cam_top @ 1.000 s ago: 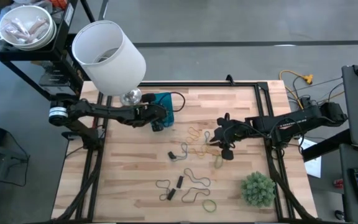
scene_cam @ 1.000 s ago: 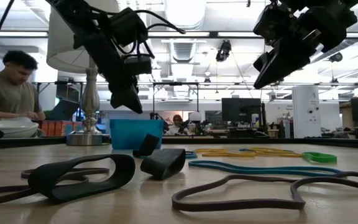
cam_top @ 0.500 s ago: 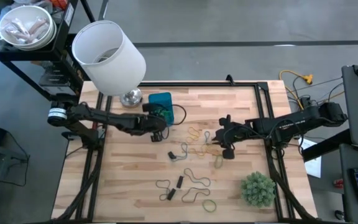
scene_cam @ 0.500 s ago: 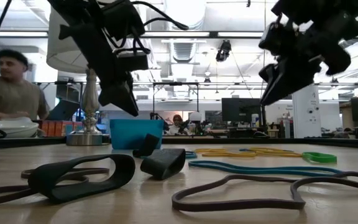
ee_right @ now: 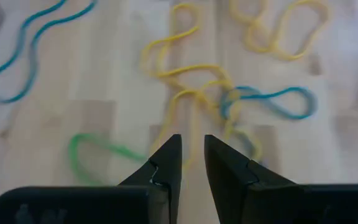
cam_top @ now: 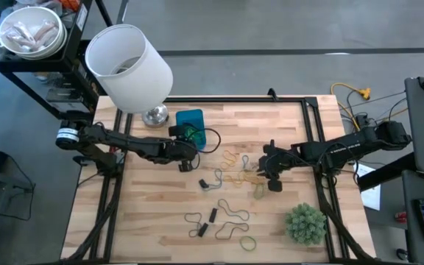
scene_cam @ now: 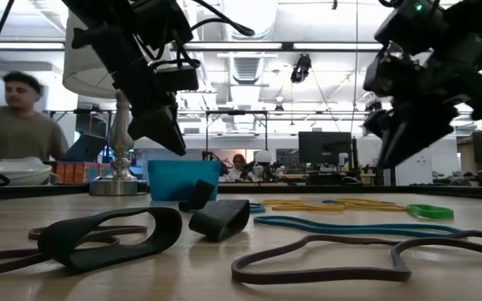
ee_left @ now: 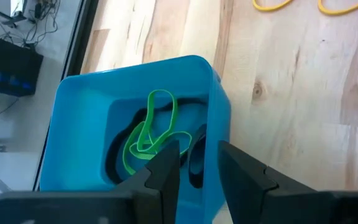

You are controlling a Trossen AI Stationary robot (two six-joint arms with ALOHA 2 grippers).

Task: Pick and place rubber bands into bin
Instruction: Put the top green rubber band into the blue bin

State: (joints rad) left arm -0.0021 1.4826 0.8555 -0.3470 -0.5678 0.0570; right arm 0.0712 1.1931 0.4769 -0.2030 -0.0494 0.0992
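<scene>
bin: small blue rectangular open plastic bin (cam_top: 191, 122) at the far-left part of the wooden tabletop (cam_top: 160, 206), beside the lamp base; a green rubber band (ee_left: 146, 134) and dark ones already lie inside.
loose bands: thin yellow rubber bands (ee_right: 194, 84) tangled mid-tabletop, with blue (ee_right: 272, 101) and green (ee_right: 95, 148) loops around them; dark bands lie nearer the front edge.
right gripper: right gripper (ee_right: 190, 163) hangs above the yellow tangle, empty, fingers nearly closed with a narrow gap.
left gripper: left gripper (ee_left: 194, 168) over the bin's near rim, fingers slightly apart, gripping nothing.
key relation: yellow tangle lies straight ahead of and below the right fingers; its strands run mostly along the line of reach, so they would pass between the fingers.
nearer arm: right, judging from the high view; left is well apart from the loose bands.
next move (judgement): right likely has to spread its fingers and drop onto 1 yellow strand.
</scene>
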